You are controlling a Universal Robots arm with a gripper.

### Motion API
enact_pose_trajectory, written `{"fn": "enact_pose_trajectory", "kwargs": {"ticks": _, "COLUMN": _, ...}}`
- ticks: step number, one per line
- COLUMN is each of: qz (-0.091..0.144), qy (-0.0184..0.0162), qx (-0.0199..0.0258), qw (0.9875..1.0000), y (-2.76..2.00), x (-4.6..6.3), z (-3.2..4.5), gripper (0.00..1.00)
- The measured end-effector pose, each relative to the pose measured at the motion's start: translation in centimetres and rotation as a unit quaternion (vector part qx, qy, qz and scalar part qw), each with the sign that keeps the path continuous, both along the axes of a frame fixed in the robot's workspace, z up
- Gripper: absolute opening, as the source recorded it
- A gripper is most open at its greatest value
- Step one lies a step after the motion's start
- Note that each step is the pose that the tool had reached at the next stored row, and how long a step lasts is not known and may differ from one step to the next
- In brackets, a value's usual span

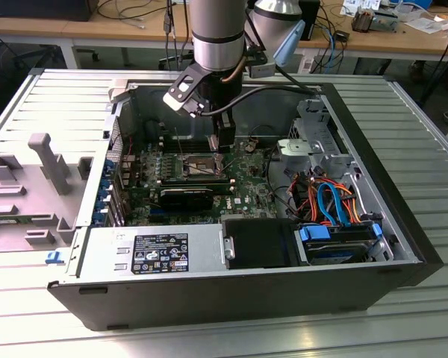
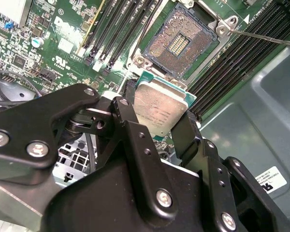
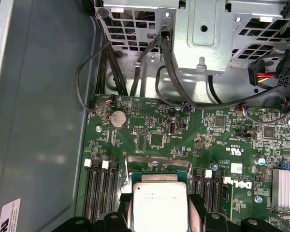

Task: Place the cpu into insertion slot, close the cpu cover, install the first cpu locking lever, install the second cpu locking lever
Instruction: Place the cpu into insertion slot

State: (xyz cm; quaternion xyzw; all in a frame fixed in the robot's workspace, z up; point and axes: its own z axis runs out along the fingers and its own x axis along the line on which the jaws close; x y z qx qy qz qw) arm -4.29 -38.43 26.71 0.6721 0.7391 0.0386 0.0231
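Observation:
My gripper (image 2: 157,116) is shut on the cpu (image 2: 159,108), a small square chip with a dull silver top, clamped by two opposite edges between black fingers (image 2: 128,108). The insertion slot (image 2: 181,41) lies just beyond it on the green board, contacts bare, with no cover over it. In the first wrist view the cpu (image 3: 159,205) hides most of the slot. A silver-grey frame (image 3: 157,163) shows past it; I cannot tell whether that is the rim or the cpu cover. In the exterior view the gripper (image 1: 224,149) hangs inside the open case beside the slot (image 1: 196,165).
A thin metal lever (image 2: 266,36) sticks out free beside the slot. Long black memory slots (image 3: 101,193) flank it on both sides. A grey drive cage (image 1: 310,145) with cables, the power supply (image 1: 157,253) and the case walls (image 1: 209,298) ring the board.

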Motion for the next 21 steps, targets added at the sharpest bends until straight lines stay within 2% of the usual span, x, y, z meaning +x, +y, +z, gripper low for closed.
{"fn": "enact_pose_trajectory", "kwargs": {"ticks": 21, "qz": -0.009, "qy": 0.0, "qx": 0.0, "qw": 1.0, "y": 0.0, "x": 0.0, "z": -0.04, "gripper": 0.55}}
